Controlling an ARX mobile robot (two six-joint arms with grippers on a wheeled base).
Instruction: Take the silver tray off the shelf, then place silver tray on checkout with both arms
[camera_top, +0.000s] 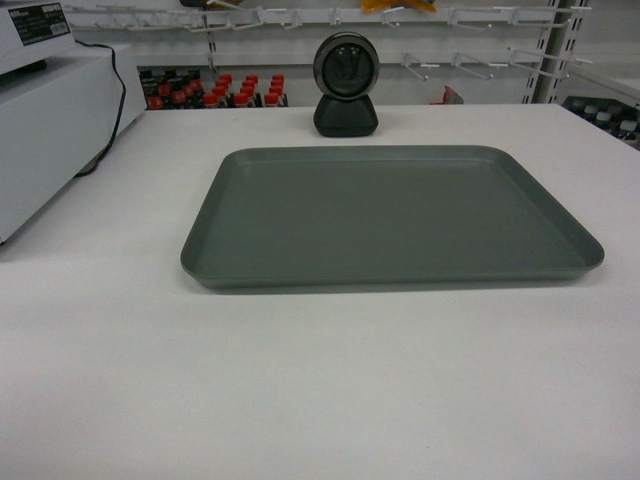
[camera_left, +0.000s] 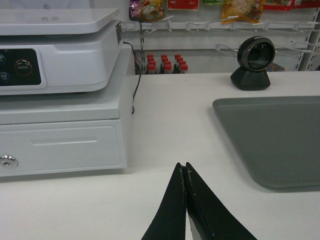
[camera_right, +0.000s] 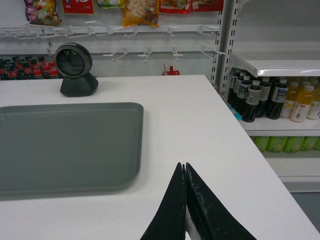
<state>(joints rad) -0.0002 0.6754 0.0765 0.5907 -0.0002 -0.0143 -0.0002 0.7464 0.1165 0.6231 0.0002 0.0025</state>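
The silver tray (camera_top: 392, 215) lay flat and empty on the white bench (camera_top: 320, 390), just in front of a black dome-shaped scanner (camera_top: 345, 85), a resting pose suggesting the placement was complete. It was a matte grey rectangle with rounded corners and a low raised rim; the bench top was smooth and plain. The left end effector (camera_left: 185, 167) hung clenched, tips together, grasping nothing, beside the tray's left edge and near a white cash register (camera_left: 60, 90). The right end effector (camera_right: 184, 167) was likewise clenched and empty, apart from the tray's right corner. A shelf of bottled drinks (camera_right: 270, 97) stood beyond the bench.
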